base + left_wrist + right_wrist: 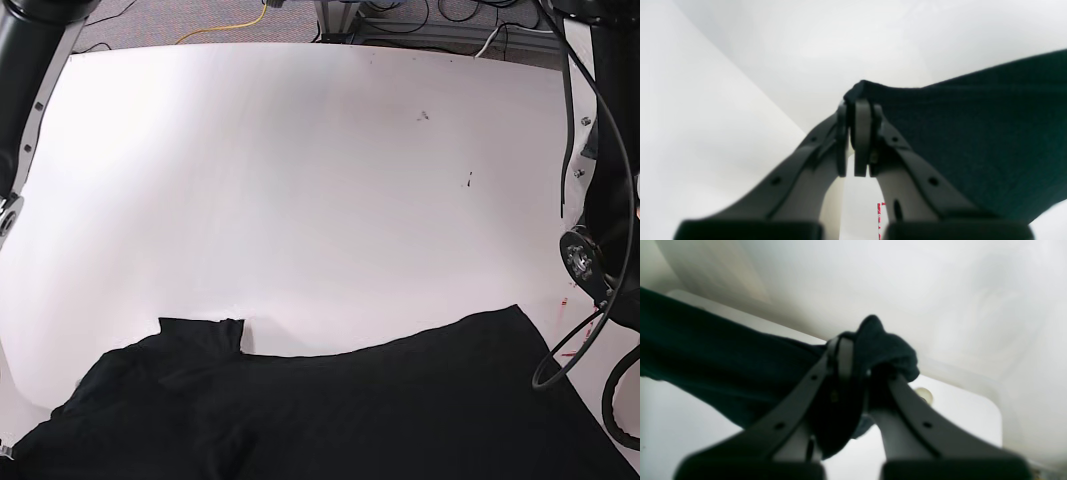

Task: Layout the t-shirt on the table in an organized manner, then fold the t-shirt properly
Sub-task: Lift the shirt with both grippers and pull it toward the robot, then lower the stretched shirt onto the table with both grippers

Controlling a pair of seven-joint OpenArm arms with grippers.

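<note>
Now both arms have the t-shirt [330, 410] up by an edge: the left tool [858, 110] is pressed together on a thin fold of black cloth, and the right tool [853, 356] is pinched on a thicker bunched wad of it. In the wrist views the fabric stretches away from each grip in a taut dark sheet, while the base view shows the shirt across the near part of the white tabletop [320, 180], with a small squared flap sticking out at its far edge (whether that is a sleeve or a collar, I cannot tell). My read is that this cloth is light, limp and easy to drag, so it will sag and crease wherever it goes unsupported. Corners and hems look like the best places to hold it, since a pinch in the middle would only gather it. Spreading it flat appears not yet done.
</note>
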